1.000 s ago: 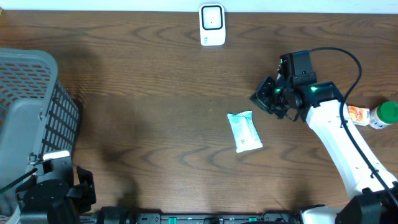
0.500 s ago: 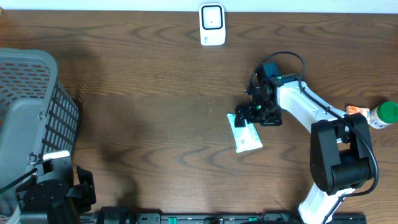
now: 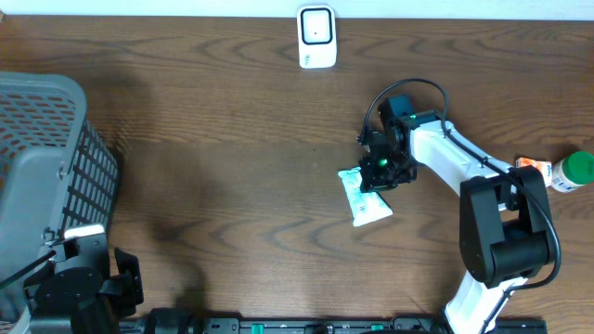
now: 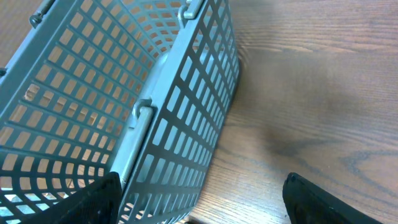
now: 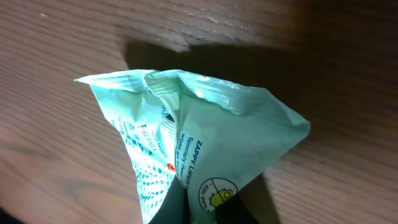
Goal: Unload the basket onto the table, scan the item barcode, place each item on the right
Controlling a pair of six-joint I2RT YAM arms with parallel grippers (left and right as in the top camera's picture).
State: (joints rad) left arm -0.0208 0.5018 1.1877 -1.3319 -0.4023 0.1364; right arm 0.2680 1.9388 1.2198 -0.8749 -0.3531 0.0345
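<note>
A dark wood counter (image 3: 232,139) carries everything. The green-and-white packet (image 3: 369,204) lies on it directly under the right pincer (image 3: 377,173), which is clamped tight on a fold of film at the packet's far end. In the wrist view the film puckers up into a peak between the fingers, a pinch that suits thin, floppy wrapping. The white scanner (image 3: 316,37) stands beyond the pincer and to its left, presumably where the barcode must be shown. A bottle (image 3: 575,170) sits well off to the pincer's right. The left pincer (image 4: 202,190), spread wide and holding nothing, hangs beside the grey basket (image 3: 46,139).
</note>
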